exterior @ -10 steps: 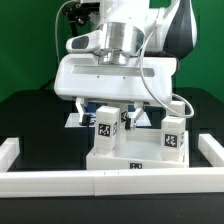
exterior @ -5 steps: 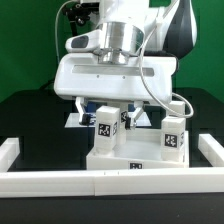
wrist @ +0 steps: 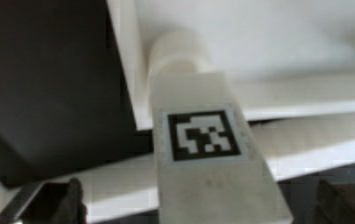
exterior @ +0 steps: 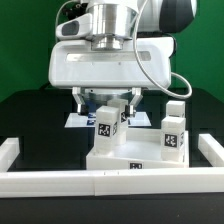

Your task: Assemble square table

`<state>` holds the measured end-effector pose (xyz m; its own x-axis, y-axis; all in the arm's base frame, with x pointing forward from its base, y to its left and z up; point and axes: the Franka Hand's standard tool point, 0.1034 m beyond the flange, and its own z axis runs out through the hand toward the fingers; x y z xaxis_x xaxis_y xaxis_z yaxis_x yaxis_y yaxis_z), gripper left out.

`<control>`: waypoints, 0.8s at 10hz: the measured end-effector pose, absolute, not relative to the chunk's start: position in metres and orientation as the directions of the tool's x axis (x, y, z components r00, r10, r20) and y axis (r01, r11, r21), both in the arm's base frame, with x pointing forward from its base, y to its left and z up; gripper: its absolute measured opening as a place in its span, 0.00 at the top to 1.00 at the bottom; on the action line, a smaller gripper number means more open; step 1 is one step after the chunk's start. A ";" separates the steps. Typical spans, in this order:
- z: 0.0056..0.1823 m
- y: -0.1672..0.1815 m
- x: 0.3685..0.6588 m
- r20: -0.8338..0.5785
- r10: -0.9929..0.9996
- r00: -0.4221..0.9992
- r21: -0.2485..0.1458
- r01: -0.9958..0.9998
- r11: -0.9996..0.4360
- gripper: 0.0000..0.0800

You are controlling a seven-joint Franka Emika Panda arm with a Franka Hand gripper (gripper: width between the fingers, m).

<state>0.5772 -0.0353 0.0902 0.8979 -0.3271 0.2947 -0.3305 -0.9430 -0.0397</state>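
On the exterior view's left, bare black tabletop (exterior: pixel 25 115) runs back from the low white wall (exterior: pixel 60 181) along the near edge. Just right of that, the square table panel (exterior: pixel 135 155) lies flat against the wall, presumably so that it stays put while legs go in.

A tagged leg (exterior: pixel 105 126) stands upright on the panel by its left near corner. The end effector (exterior: pixel 106 100) hangs directly above it, jaws spread wide apart and gripping nothing. In the wrist view the same leg (wrist: pixel 200 150) sits between the two dark fingertips (wrist: pixel 41 205) with clear gaps either side, so the arm looks lined up over a seated leg.

Farther right, a second leg (exterior: pixel 173 134) stands upright at the panel's right edge.
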 end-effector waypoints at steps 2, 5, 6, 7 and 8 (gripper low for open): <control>0.086 -0.038 0.574 0.122 -0.352 0.928 -0.057 -0.348 -0.936 0.19; 0.083 -0.038 0.577 0.050 -0.367 0.929 -0.059 -0.364 -0.930 0.19; 0.082 -0.038 0.577 0.049 -0.368 0.929 -0.058 -0.365 -0.929 0.20; 0.082 -0.038 0.576 0.048 -0.369 0.928 -0.058 -0.366 -0.929 0.43; 0.081 -0.038 0.576 0.048 -0.369 0.928 -0.058 -0.366 -0.929 0.43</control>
